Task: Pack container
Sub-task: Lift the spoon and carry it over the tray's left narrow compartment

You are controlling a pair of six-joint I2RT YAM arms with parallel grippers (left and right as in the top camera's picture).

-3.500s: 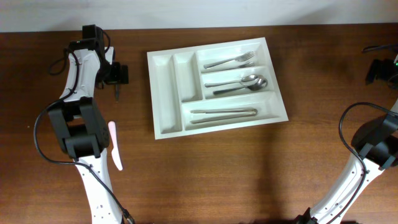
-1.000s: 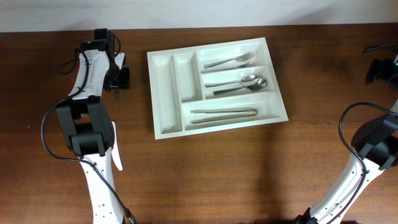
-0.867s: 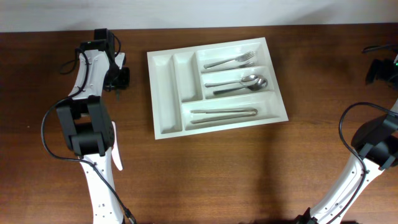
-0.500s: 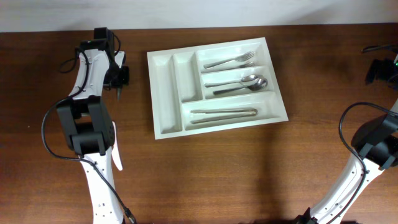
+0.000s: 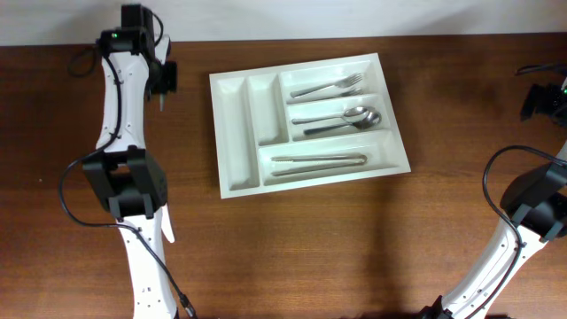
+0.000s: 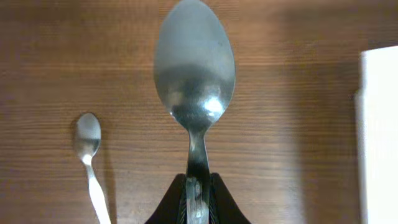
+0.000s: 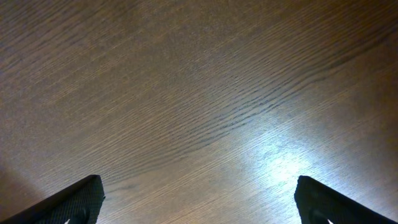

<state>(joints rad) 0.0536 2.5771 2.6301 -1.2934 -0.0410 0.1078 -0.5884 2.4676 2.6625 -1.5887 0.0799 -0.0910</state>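
At upper left of the overhead view, the left hand (image 5: 164, 80) pinches a spoon (image 6: 194, 68) by its handle, left of the tray (image 5: 232, 133); the right hand (image 7: 199, 196) gapes wide, holding nothing.

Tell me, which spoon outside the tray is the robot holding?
The large spoon, handle pinched in the left gripper; the small spoon lies loose on the table.

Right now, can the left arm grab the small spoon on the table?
Probably not yet. The left gripper is shut on the large spoon, so its jaws are taken. The small spoon lies uncovered on the table; drop the large spoon into the container first.
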